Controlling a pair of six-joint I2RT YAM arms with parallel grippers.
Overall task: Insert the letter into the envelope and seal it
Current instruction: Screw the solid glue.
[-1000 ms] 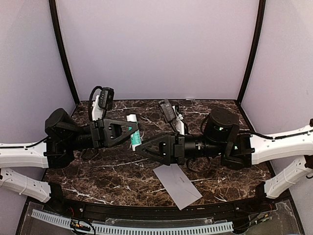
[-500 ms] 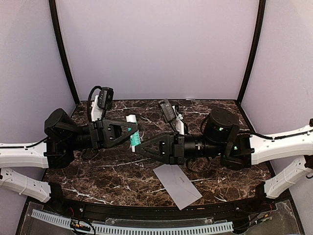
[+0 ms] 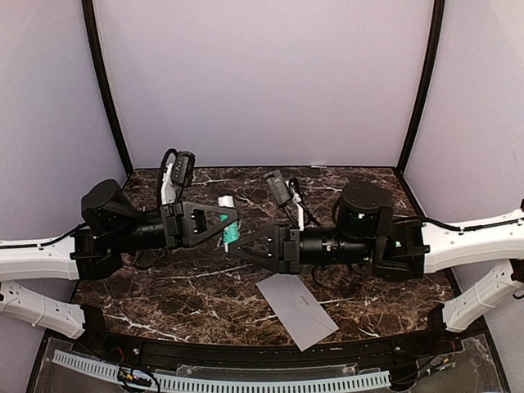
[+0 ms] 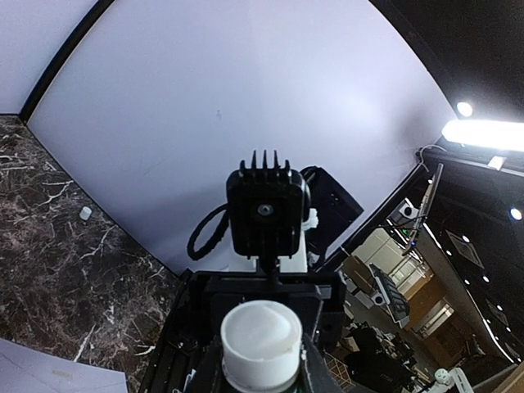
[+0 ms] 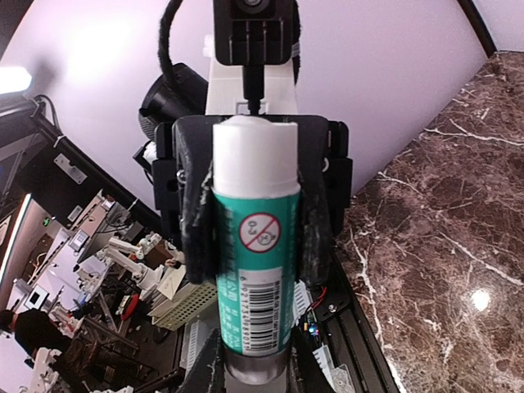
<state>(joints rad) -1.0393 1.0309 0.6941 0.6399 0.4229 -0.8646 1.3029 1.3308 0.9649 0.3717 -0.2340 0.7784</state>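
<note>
Above the marble table point(image 3: 164, 286), seen from the top, the left gripper point(image 3: 232, 218) and the right gripper point(image 3: 236, 246) both clamp the green glue stick point(image 3: 230, 231), with the grey envelope point(image 3: 296, 309) lying flat near the front edge; the right wrist view shows both pairs of jaws tight on the tube, and the left wrist view shows its white cap point(image 4: 260, 340).

from the right wrist the glue stick point(image 5: 252, 270) runs off the bottom edge, its base cut away. from the left wrist only its white end shows, and just one corner of the envelope point(image 4: 41, 378). a white speck point(image 4: 85, 213) at the bench's edge by the wall is too small to name.
</note>
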